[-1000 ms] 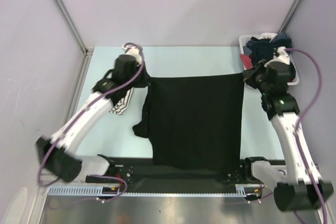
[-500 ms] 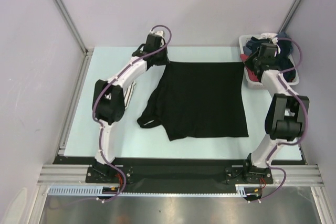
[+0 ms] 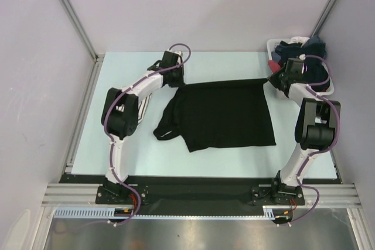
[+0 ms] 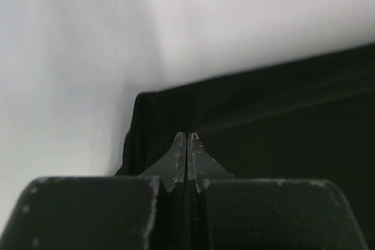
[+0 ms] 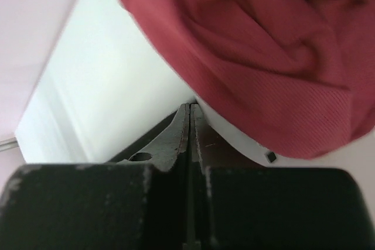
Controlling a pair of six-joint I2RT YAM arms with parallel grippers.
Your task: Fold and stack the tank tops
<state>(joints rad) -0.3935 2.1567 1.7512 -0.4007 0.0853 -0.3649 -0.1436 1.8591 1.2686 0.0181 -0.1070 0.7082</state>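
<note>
From above, my left gripper [image 3: 177,81] and right gripper [image 3: 274,81] pinch the far corners of the black tank top [image 3: 225,115]. Its far hem runs straight between them, with bare table [image 3: 96,109] open on the left and the clothes bin [image 3: 270,45] just beside my right jaws. At my left wrist, the fingers [image 4: 179,159] press together on the top's corner, with pale table beyond its edge. At my right wrist, the fingers [image 5: 176,139] close tight on dark fabric, and a red garment [image 5: 263,57] crowds in overhead.
</note>
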